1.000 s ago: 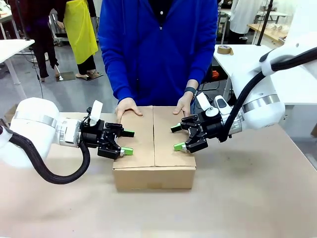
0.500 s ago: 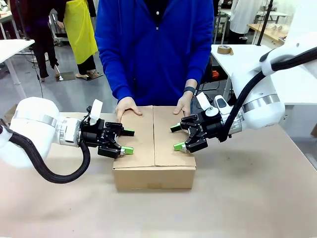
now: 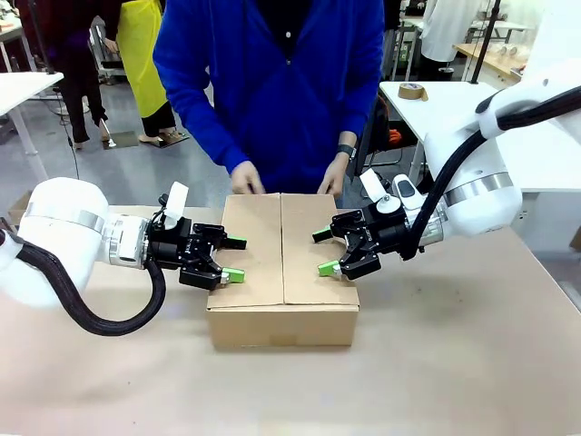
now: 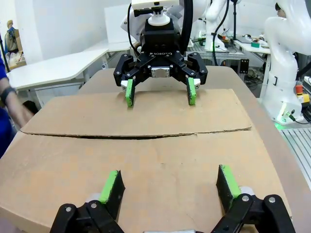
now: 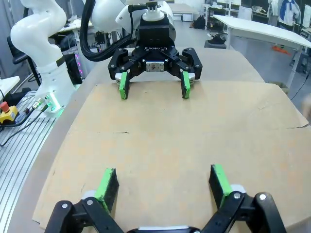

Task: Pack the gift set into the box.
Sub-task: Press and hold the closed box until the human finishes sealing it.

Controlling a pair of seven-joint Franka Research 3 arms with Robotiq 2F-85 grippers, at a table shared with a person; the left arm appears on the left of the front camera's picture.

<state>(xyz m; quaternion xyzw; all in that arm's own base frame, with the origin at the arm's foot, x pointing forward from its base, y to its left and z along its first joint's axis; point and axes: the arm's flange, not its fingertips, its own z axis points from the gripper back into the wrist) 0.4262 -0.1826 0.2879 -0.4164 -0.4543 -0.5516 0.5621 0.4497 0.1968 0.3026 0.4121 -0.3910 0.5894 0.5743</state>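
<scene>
Now the table (image 3: 454, 363) carries the box (image 3: 281, 318) at its middle, just where it stood a second ago. Its two top flaps (image 3: 257, 245) lie shut, and the seam (image 3: 282, 250) between them runs away from me toward the person (image 3: 272, 91) at the far side. That person has changed most: both hands (image 3: 246, 178), which lay flat on the far ends of the flaps, are lifted off and drawn back to the box's far edge. My arms have not shifted. My left gripper (image 3: 236, 259) hangs at the left flap's outer edge, fingers spread wide with nothing between them. My right gripper (image 3: 323, 252) sits over the right flap, equally wide and empty. Whether my green pads (image 3: 233, 275) press on the cardboard, I cannot tell.
</scene>
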